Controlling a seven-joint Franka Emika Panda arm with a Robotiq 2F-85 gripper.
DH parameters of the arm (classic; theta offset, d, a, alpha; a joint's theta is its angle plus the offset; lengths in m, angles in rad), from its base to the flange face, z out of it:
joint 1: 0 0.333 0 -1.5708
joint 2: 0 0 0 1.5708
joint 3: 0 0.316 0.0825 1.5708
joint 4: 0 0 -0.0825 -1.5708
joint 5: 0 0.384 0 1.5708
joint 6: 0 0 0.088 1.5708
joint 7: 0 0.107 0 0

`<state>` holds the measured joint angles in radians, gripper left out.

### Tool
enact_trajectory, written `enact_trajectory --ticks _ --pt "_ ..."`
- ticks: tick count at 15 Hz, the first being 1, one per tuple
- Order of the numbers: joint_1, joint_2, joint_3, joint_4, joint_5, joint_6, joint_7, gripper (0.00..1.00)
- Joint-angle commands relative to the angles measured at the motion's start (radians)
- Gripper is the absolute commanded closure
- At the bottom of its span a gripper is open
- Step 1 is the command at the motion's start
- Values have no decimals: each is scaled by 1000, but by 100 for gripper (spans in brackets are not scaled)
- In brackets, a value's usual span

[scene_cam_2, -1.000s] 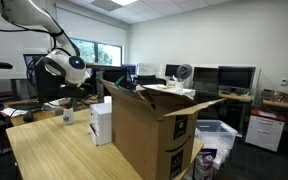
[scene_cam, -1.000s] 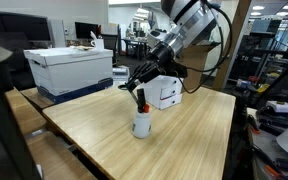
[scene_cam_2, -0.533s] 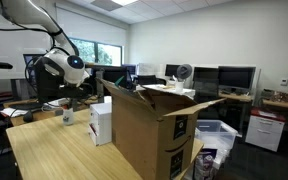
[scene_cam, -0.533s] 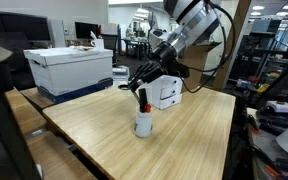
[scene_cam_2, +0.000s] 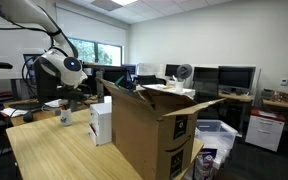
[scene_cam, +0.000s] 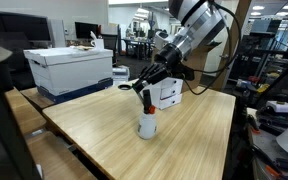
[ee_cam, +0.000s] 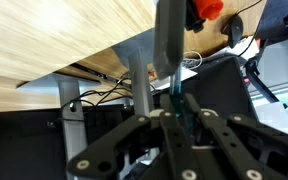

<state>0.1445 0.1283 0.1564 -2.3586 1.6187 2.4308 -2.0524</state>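
Since a second ago your fingers (scene_cam: 144,92) have shifted a little sideways along the surface (scene_cam: 104,135), and the white cup (scene_cam: 148,126) under them has shifted the same way with them; the height looks unchanged. The fingers are nearly together, clamped on a slim marker (scene_cam: 146,103) that slants down from them. In the wrist view the marker (ee_cam: 167,45) runs as a thin grey shaft out from between the fingers, with a separate red thing beside it and the wood of the surface (ee_cam: 54,35) behind it. In an exterior view the marker's low end sits at the mouth of the cup, just below the fingers. You can't tell from here whether it touches the rim or the inside wall. The cup stands upright on the surface, near the middle of the wood. A white box (scene_cam: 165,93) is just behind the fingers, close to the cup but apart from it. From the opposite side the fingers (scene_cam_2: 70,99) hang over the cup (scene_cam_2: 66,116), with the white box (scene_cam_2: 101,122) beside them and a big open cardboard box (scene_cam_2: 154,135) on the near side of that box, well apart from the fingers. The arm comes down to the fingers at a slant from above.
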Motion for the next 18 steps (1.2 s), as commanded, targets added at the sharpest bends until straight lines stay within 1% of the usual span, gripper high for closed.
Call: enact_trajectory --ticks 1,3,4,5,7,8,12,15,18 --pt "2 -35 -11 -42 43 -24 -55 94" --pt "1 -35 -12 -42 43 -25 -55 94" --pt "1 -35 -13 -42 44 -24 -56 59" --pt "1 -37 -13 -43 45 -23 -59 58" --pt "2 -37 -15 -44 45 -19 -59 49" --pt "2 -37 -15 -45 45 -18 -61 42" --pt "3 -40 -17 -46 39 -15 -56 22" --pt "7 -44 -15 -42 28 -10 -43 5" --pt "20 -49 -7 -32 4 19 -7 0"
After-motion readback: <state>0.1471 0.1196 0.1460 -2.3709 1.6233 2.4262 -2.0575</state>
